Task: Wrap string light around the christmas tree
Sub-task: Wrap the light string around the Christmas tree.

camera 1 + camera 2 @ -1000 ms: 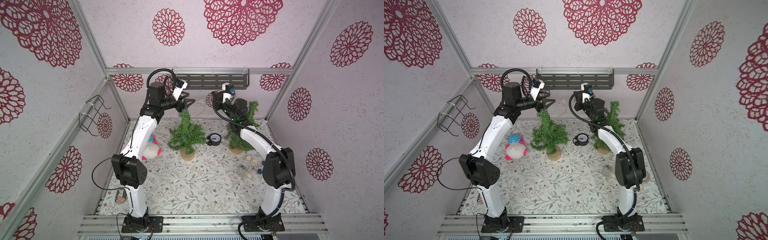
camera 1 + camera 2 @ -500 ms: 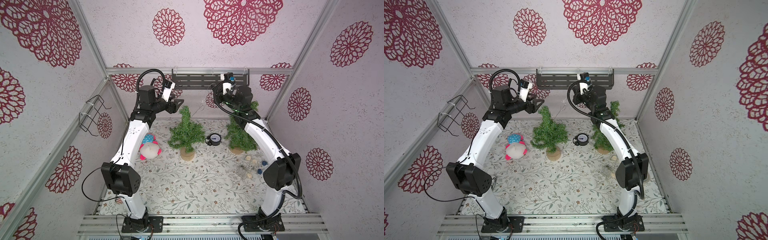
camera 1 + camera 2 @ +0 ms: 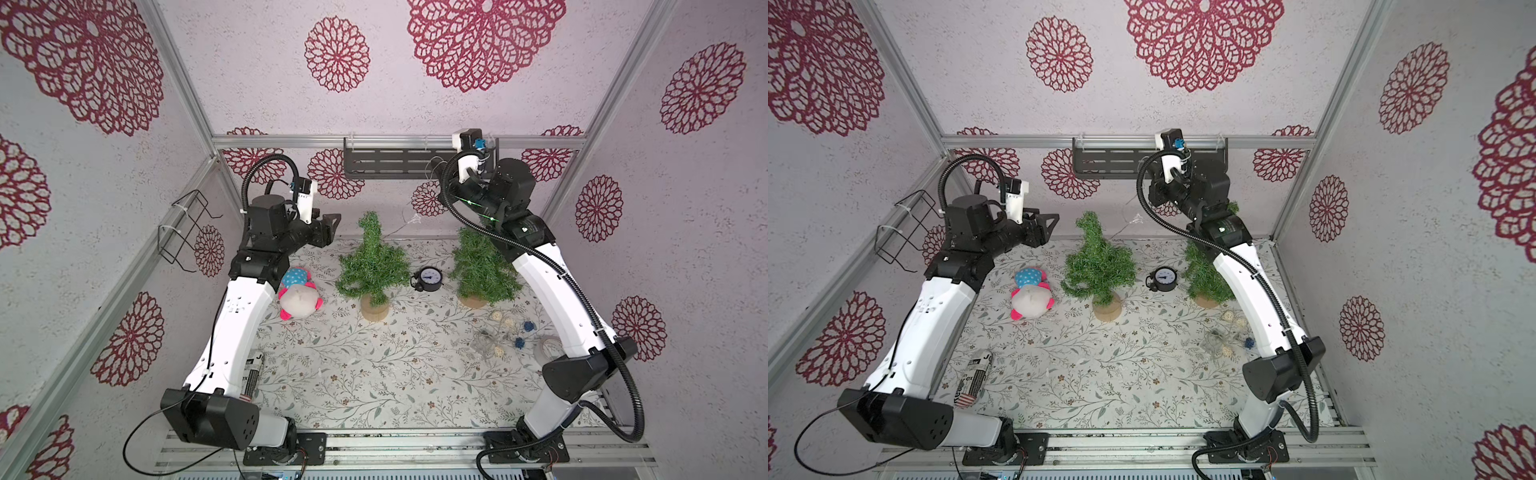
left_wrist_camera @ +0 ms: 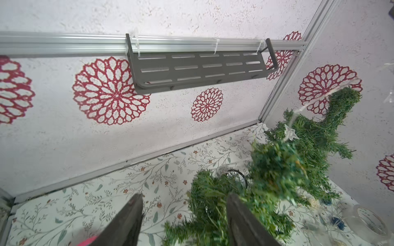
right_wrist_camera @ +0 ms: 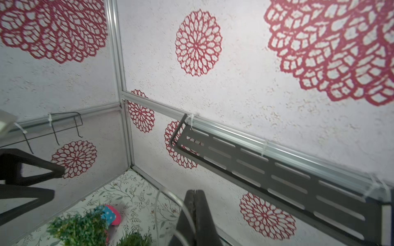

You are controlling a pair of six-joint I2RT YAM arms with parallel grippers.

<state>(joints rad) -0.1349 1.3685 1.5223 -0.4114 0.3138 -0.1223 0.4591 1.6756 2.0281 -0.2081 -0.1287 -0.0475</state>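
up near the back, in a top view, the thin clear-wire string light (image 3: 409, 219) hangs beside the bristly green christmas tree (image 3: 374, 266). left wrist view: black left gripper (image 4: 183, 215) gapes wide, empty. right wrist view: black right gripper (image 5: 195, 193) pinches the wire; i'd say a hard tug could topple the tree.

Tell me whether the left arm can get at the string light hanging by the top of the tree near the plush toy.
Probably yes. The left gripper is open beside the top of the tree, nothing between them, and the string light hangs just past that top; only its needles might get brushed.
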